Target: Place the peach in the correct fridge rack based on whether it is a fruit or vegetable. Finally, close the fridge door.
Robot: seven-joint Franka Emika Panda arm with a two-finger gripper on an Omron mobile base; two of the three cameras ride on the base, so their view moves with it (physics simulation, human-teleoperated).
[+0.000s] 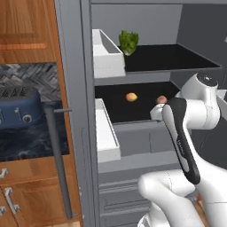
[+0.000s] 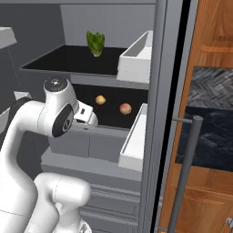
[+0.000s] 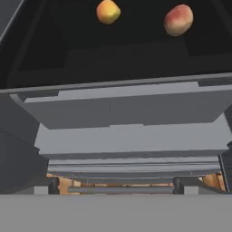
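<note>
Pincer (image 3: 116, 188): released, jaws spread wide, nothing between them; the two dark tips stand at the bottom of the hand view, aimed at the grey fridge drawers below the rack.
Pincer, seen from the base: at the end of the white arm, just outside the front lip of the lower rack in the right base view, level with that lip or a little under it.
Peach (image 3: 178, 20): pinkish-salmon, round, lying on the lower fridge rack (image 1: 142, 116), set back from the front lip, toward the rack's right edge as the robot faces it.
Peach, bearing from pincer: beyond the front lip, deeper into the fridge and to the right; apart from the tips, not touching them.
Long axis: none to speak of; the fruit is near round.
Orange fruit (image 3: 108, 11): yellower, on the same rack, left of the peach and well apart from it.
Green leafy vegetable (image 1: 128, 42): on the upper rack, beside a white bin (image 1: 106, 54).
Fridge door (image 2: 170, 113): open, its edge and bar handle at the right of the right base view.
Judgement: peach appears already shelved with fruit; the door remains to be closed.
</note>
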